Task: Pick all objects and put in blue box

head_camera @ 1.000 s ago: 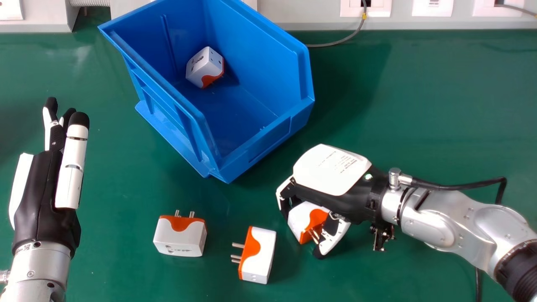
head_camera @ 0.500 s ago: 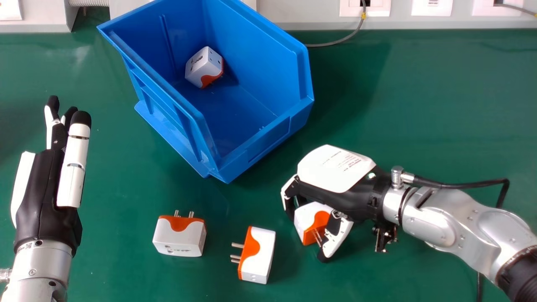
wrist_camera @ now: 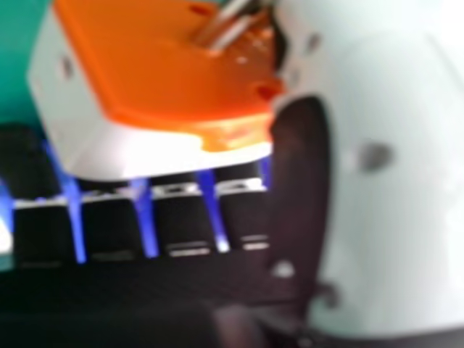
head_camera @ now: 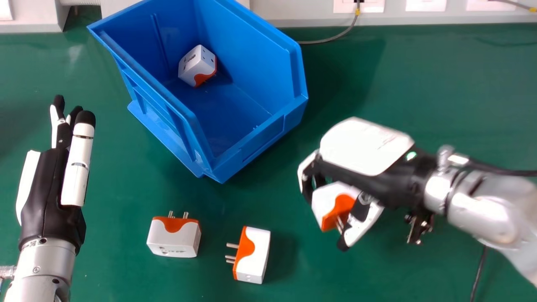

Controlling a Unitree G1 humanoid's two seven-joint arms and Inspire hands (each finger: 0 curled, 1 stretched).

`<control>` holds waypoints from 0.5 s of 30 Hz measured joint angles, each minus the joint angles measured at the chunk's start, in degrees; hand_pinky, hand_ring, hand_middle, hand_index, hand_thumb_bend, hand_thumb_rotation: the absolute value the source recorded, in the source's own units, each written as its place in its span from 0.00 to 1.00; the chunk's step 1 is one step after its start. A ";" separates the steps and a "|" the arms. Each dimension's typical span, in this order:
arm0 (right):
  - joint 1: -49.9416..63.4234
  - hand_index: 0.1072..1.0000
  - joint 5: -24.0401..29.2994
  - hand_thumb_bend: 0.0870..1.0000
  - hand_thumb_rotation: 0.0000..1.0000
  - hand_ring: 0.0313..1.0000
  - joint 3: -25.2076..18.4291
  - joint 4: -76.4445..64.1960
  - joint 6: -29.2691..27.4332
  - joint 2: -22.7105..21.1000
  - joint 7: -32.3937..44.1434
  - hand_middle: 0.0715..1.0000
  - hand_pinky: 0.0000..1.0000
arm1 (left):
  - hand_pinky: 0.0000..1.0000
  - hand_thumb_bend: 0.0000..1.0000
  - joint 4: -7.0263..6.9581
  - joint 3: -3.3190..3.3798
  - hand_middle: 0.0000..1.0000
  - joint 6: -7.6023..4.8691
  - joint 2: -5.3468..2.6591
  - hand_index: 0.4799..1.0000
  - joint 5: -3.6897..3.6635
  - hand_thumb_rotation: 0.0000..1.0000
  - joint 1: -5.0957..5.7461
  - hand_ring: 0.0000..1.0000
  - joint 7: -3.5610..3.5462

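Seen in the head view, the blue box [head_camera: 266, 128] sits on the green surface [head_camera: 428, 84] between ten and eleven o'clock from the middle. One white-and-orange plug adapter [head_camera: 195, 65] lies inside it, toward the box's own twelve o'clock.

The right hand [head_camera: 365, 144], near three o'clock, is grasping a second adapter [head_camera: 327, 199], its fingers curled around one side and its thumb [head_camera: 363, 228] on the other. Its own view shows that adapter's orange face and metal pins [wrist_camera: 228, 25] close up, between the fingers and the thumb.

Two more adapters rest on the surface: a third adapter [head_camera: 174, 241] between seven and eight o'clock, pins pointing to twelve, and a fourth adapter [head_camera: 258, 256] near six, pins pointing to nine; they lie apart.

The left hand [head_camera: 46, 188], at nine o'clock, is released, with its fingers extended toward twelve and holding nothing.
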 measured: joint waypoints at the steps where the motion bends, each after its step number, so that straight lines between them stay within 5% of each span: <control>1: 0.27 0.42 0.39 0.47 0.00 0.24 -1.01 -1.02 0.21 0.02 0.03 0.42 0.22 | 1.00 0.38 0.07 0.00 1.00 -0.17 0.00 1.00 0.01 1.00 0.00 1.00 -0.01; 5: 0.79 0.41 1.31 0.46 0.06 0.17 -3.47 -3.32 0.49 1.03 -0.47 0.31 0.16 | 1.00 0.38 0.28 0.03 1.00 -0.35 0.00 1.00 0.05 1.00 0.01 1.00 0.05; 15: -4.93 0.41 -1.63 0.44 0.14 0.07 -4.12 -3.50 3.09 11.22 -6.39 0.11 0.06 | 1.00 0.37 0.96 -0.02 1.00 -0.76 -0.03 1.00 0.19 0.99 0.09 1.00 0.60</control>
